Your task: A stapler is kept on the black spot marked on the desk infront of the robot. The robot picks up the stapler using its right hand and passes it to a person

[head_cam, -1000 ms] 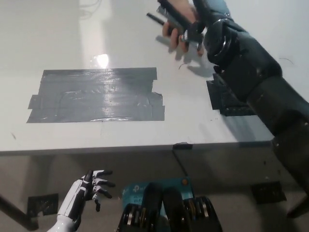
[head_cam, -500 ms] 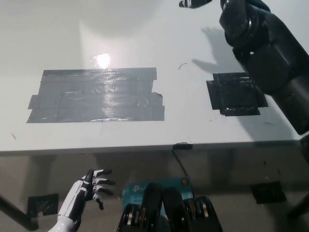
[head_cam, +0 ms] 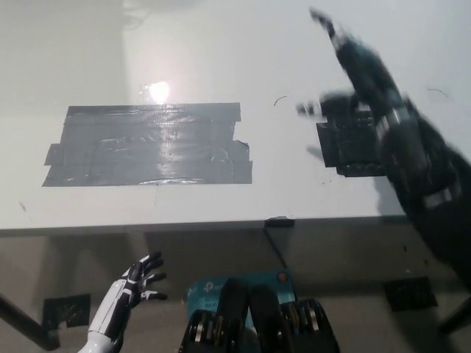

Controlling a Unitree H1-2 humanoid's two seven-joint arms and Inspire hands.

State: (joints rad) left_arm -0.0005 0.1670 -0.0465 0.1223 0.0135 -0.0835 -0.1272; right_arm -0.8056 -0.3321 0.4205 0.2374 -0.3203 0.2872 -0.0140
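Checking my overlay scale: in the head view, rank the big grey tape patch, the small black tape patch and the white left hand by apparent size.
1. Big grey tape patch, clearly largest.
2. Small black tape patch, partly hidden by the blurred right hand.
3. White left hand, open below the desk edge; sits nearer the camera, so this last ranking is unsure.

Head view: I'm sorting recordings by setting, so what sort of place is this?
Probably a robot test lab or workshop. A plain white desk carries a large grey duct-tape rectangle and a small black taped square as placement marks, with a bare grey floor below.
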